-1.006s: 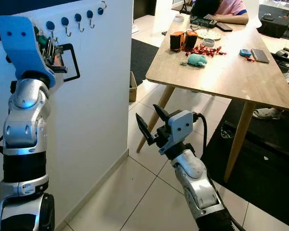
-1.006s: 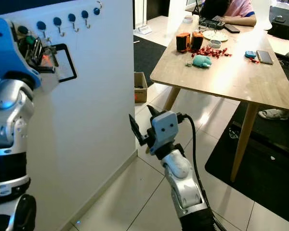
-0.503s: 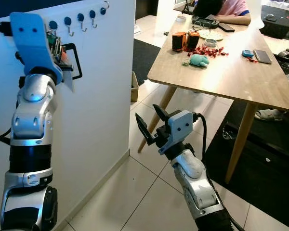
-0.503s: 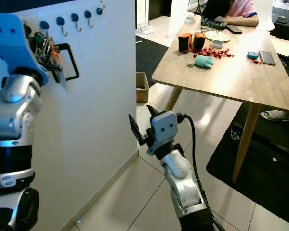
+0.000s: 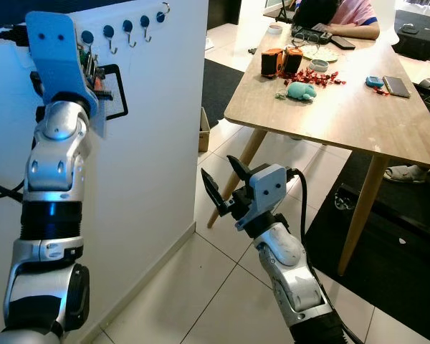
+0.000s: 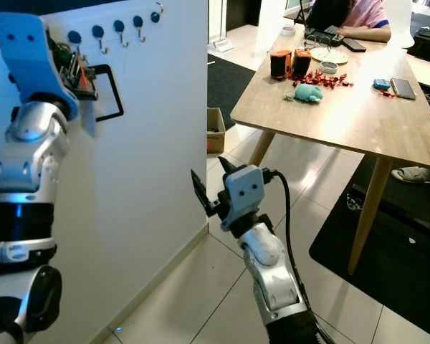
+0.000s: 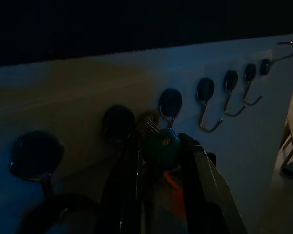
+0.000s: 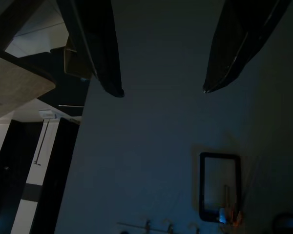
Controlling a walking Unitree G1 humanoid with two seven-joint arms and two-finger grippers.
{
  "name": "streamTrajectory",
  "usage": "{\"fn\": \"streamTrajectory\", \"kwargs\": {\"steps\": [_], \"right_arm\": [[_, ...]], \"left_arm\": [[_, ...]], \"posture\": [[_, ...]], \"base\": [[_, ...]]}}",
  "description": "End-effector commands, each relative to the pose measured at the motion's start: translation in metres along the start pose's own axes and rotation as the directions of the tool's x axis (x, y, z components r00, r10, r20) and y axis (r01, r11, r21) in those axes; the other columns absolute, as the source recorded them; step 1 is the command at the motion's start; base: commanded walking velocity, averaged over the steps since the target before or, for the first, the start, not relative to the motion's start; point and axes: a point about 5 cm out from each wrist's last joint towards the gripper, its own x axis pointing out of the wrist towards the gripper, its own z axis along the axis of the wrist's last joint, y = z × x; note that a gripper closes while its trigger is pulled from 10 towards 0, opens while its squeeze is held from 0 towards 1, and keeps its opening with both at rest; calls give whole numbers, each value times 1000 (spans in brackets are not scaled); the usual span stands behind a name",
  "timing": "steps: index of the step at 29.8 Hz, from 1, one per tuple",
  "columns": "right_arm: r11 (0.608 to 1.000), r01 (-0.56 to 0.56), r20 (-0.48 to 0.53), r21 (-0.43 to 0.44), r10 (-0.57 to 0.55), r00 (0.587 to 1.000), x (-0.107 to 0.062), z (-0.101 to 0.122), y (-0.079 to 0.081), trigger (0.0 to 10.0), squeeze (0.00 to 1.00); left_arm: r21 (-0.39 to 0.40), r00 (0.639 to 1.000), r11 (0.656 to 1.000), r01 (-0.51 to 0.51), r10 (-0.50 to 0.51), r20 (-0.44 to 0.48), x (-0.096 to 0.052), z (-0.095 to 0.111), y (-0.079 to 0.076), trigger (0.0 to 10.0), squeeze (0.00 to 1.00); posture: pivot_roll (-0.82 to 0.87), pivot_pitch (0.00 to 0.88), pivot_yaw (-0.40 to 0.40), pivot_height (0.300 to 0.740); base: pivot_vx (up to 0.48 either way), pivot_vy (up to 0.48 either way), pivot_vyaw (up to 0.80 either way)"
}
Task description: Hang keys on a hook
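Left end effector [image 7: 158, 190] closed around keys [image 7: 156, 144], right beside hooks [image 7: 205, 105] on wall.

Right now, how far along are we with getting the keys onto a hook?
Done: the left gripper is raised to the row of hooks on the white wall, shut on the keys.
In hand: the keys sit right at a hook; whether the ring has caught is unclear.
Left: seat the ring, release, withdraw.
The right gripper is open, low beside the wall.

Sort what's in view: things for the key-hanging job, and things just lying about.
For the job:
- keys, in the left tool
- hooks on the white wall

Just lying about:
- teal plush toy
- orange cups
- phone
- cardboard box
- right tool, idle
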Motion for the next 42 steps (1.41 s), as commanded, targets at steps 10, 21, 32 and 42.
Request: {"fn": "streamTrajectory", "kwargs": {"steps": [10, 21, 32, 42], "right_arm": [[1000, 2, -20, 0, -2, 1000, -3, -5, 0, 10000, 0], [1000, -1, -22, 2, 1, 1000, -4, -6, 0, 10000, 0], [1000, -18, -16, 4, 18, 1000, -1, -5, 2, 10000, 0], [1000, -12, -17, 0, 12, 1000, -2, -5, 1, 10000, 0]], "left_arm": [[-132, 983, 990, 57, -33, 179, -7, 26, 4, 10000, 0], [-234, 895, 865, 444, -416, 159, -54, 9, -23, 10000, 0], [-420, 938, 856, 302, -346, -29, -53, -21, -29, 10000, 0], [-607, 941, 766, 210, -327, -86, -40, -21, -32, 10000, 0]], "posture": [[134, 195, 6, 740], [149, 191, -5, 740], [147, 183, -6, 740], [140, 180, 2, 740]], "base": [[0, 0, 0], [0, 0, 0], [0, 0, 0], [0, 0, 0]]}}
